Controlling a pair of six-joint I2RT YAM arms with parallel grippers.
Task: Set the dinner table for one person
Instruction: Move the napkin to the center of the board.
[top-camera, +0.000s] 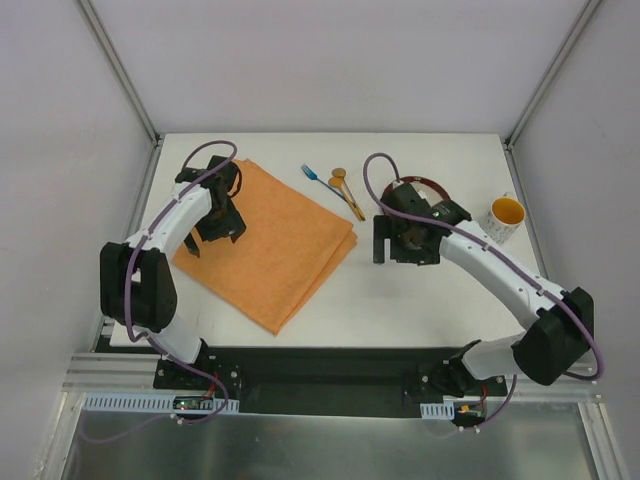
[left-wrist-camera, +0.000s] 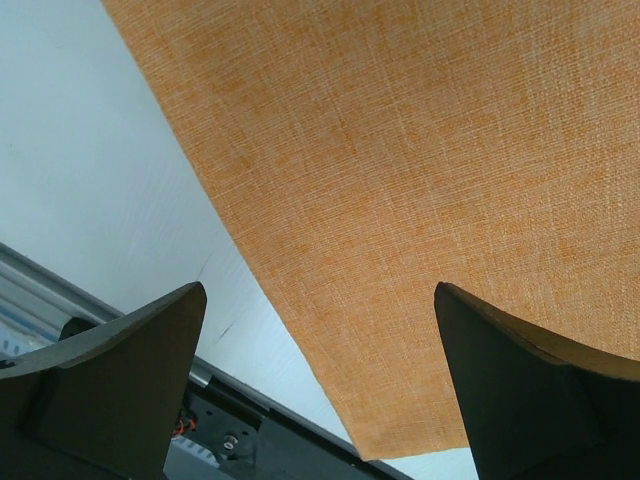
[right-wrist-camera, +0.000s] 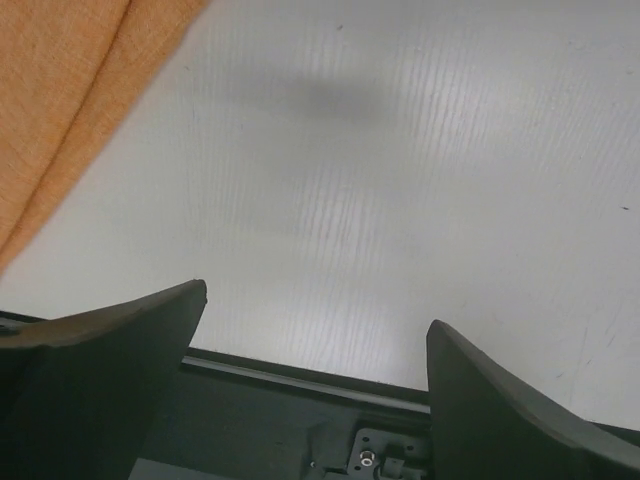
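Note:
The dinner table (top-camera: 420, 300) is a white top. An orange cloth placemat (top-camera: 275, 245) lies on its left half, turned at an angle. My left gripper (top-camera: 215, 232) hovers over the mat's left part, open and empty; the left wrist view shows the mat (left-wrist-camera: 420, 180) and bare table (left-wrist-camera: 90, 150) between the spread fingers of the gripper (left-wrist-camera: 320, 340). My right gripper (top-camera: 405, 250) is open above bare table (right-wrist-camera: 400, 150) just right of the mat (right-wrist-camera: 60, 100), holding nothing (right-wrist-camera: 315, 320). A dark-rimmed plate (top-camera: 432, 184) sits behind it, mostly hidden by the arm.
A blue fork (top-camera: 312, 173) and wooden-coloured utensils (top-camera: 348, 195) lie at the back centre. A white mug with a yellow inside (top-camera: 505, 217) stands at the right edge. Grey frame posts (top-camera: 150, 135) rise at the back corners.

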